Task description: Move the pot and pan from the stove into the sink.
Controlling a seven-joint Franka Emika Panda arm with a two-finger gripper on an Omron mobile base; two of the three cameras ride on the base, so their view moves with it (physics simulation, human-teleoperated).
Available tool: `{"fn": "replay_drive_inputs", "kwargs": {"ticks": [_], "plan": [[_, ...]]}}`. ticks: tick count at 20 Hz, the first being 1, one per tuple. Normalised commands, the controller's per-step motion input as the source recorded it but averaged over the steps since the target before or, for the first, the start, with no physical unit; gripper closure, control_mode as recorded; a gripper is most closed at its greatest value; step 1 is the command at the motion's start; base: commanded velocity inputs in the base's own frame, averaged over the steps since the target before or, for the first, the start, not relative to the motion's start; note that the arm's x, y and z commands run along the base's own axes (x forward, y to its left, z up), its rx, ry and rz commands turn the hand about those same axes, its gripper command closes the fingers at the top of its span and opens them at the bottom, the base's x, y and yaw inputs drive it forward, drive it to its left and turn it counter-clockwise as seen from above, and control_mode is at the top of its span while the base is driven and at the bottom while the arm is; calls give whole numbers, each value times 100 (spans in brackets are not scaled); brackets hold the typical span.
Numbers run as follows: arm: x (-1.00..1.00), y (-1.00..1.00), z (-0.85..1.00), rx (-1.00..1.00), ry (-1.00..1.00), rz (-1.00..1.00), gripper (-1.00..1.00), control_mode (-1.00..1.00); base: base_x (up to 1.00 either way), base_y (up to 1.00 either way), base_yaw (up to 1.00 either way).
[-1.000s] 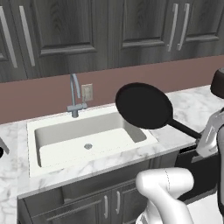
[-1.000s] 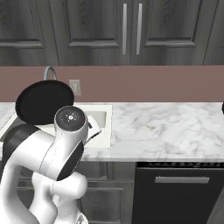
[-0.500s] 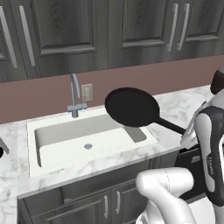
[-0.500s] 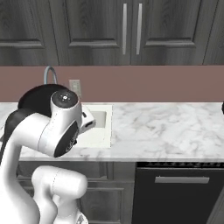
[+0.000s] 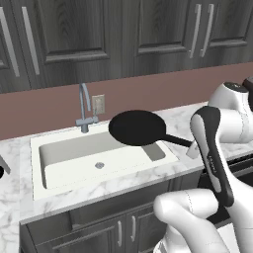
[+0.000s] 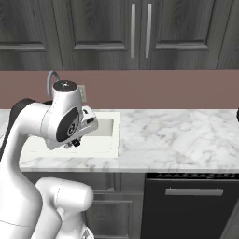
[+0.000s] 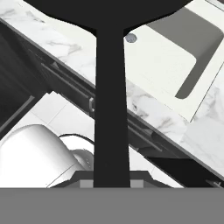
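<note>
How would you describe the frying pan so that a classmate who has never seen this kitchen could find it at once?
Start at the white sink set in the marble counter, below the curved silver faucet. Over the basin's right end hangs the pan, held by its long straight handle in the gripper. It is the flat, round, black thing in mid-air, touching nothing else.
</note>
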Motion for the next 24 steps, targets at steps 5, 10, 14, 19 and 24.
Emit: {"fn": "replay_drive_inputs", "kwargs": {"ticks": [5, 10, 14, 19, 24], "plan": [[41, 27, -14, -8, 17, 0, 100, -100, 0, 0, 0], [30, 23, -13, -6, 14, 1, 100, -100, 0, 0, 0], [0, 1, 0, -1, 1, 1, 100, -100, 0, 0, 0], [-1, 0, -12, 4, -5, 7, 100, -100, 0, 0, 0], [1, 2, -15, 3, -6, 11, 100, -100, 0, 0, 0]]}}
